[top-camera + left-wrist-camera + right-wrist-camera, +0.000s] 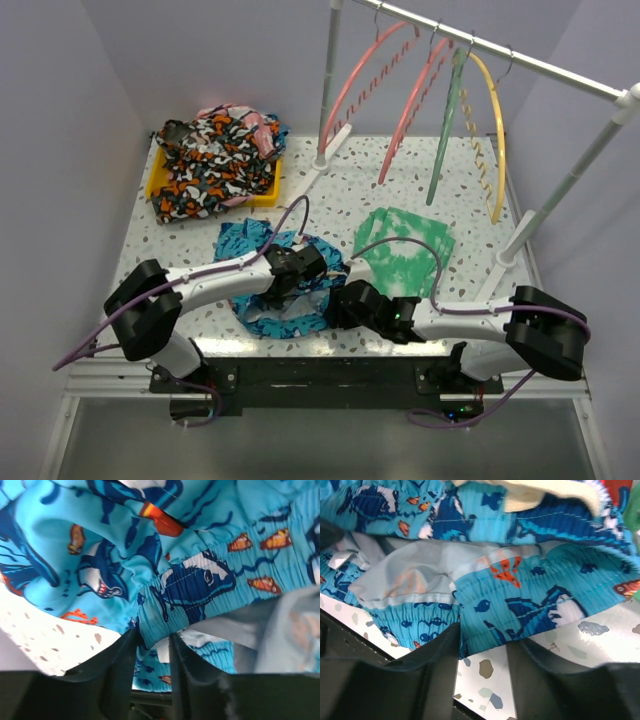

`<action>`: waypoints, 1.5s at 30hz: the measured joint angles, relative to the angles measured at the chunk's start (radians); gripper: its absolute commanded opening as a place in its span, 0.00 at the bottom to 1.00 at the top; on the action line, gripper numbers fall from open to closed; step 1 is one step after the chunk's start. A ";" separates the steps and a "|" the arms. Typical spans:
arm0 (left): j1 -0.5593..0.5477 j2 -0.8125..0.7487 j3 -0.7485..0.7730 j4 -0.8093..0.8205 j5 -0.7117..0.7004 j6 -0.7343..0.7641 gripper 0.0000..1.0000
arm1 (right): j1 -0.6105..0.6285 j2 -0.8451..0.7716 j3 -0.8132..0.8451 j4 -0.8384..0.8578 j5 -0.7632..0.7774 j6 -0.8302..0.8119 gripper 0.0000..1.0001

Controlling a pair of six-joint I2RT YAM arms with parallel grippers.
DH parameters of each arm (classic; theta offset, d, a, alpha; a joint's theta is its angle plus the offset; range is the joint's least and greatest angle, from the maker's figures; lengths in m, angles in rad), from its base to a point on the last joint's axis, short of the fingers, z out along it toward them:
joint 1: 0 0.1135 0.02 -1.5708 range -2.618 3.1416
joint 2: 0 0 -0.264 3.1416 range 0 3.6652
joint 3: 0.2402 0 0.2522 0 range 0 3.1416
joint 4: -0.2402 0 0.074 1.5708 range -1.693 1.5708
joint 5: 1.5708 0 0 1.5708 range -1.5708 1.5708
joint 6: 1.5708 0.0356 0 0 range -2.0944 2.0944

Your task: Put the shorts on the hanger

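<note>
The left gripper (150,650) and right gripper (482,645) each close on the edge (520,605) of the shorts (240,245), likely to lift and spread it open for the hanger (352,80). The shorts lie bunched just left of the green cloth (400,250); the hanger hangs beyond that cloth.

Top cam overhead, wrist cams near shorts (190,585)

Left arm (215,277): low, reaching right toward centre.
Left end effector (152,639): fingers partly open, closing on the shorts (195,585).
Right arm (460,320): low, reaching left.
Right end effector (484,635): fingers closing on the shorts' edge.
</note>
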 measured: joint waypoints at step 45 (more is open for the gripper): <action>0.186 -0.552 0.610 0.137 -0.194 -0.048 0.00 | 0.000 -0.208 1.088 -0.858 0.483 -0.422 0.00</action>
